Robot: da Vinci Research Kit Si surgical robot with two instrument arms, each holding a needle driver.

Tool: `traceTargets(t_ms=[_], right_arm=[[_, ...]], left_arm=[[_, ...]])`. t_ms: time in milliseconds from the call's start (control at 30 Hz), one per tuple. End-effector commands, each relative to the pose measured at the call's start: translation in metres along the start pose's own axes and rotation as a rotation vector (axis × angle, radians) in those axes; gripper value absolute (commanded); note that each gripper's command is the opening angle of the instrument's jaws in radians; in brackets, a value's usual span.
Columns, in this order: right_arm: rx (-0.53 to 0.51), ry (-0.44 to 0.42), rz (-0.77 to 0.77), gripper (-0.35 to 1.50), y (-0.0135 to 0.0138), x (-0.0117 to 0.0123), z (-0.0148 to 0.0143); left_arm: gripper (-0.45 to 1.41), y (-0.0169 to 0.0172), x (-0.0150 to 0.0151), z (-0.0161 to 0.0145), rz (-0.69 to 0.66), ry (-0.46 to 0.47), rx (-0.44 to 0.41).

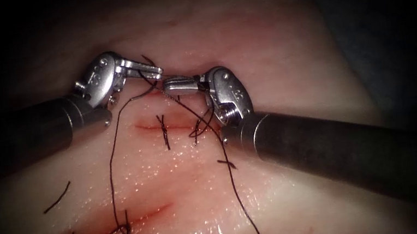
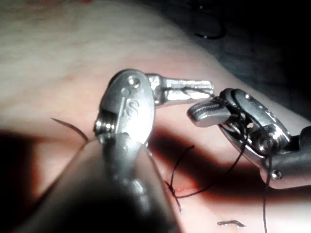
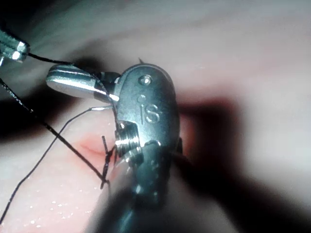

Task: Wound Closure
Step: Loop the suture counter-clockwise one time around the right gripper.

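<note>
Pale, wet tissue (image 1: 240,35) fills the endoscope view, with a short cut (image 1: 165,124) near the middle crossed by two dark stitches and a second red cut (image 1: 120,229) lower down, also stitched. Red fluid (image 1: 146,215) lines both cuts. Above the upper cut the two tools meet tip to tip. Left tool (image 1: 153,70) comes in from the left with its jaws pressed together on the thread (image 1: 111,175); a dark strand leaves the jaw tips, curves down over the tissue to the left of the upper cut and runs to the stitch on the lower cut. Right tool (image 1: 173,87) comes in from the right, its jaws closed too; thread loops around its wrist and trails down past the right side of the upper cut, but whether the jaws pinch any thread cannot be told. I cannot make out the needle. A loose thread end (image 1: 57,198) lies on the tissue at the left, apart from both cuts.
</note>
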Motion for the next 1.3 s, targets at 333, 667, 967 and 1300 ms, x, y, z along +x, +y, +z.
traceTargets(t_ms=[333, 667, 967, 1300], right_arm=[[-0.035, 0.026, 0.009, -0.35, -0.0003, 0.0002, 0.0003], [-0.070, 0.047, 0.052, -0.35, -0.0010, 0.0004, 0.0004], [-0.073, 0.042, 0.121, 0.37, -0.0008, -0.0005, 0.0005], [-0.086, 0.019, 0.168, 0.67, -0.0002, -0.0002, 0.0002]], left_arm=[[-0.45, 0.0008, -0.0028, -0.0004, 0.017, -0.162, 0.045], [-0.45, 0.0012, -0.0061, -0.0006, 0.039, -0.243, 0.064], [-0.45, 0.0021, -0.0085, 0.0010, 0.064, -0.277, 0.075], [-0.45, 0.0045, -0.0125, 0.0012, 0.069, -0.342, 0.092]])
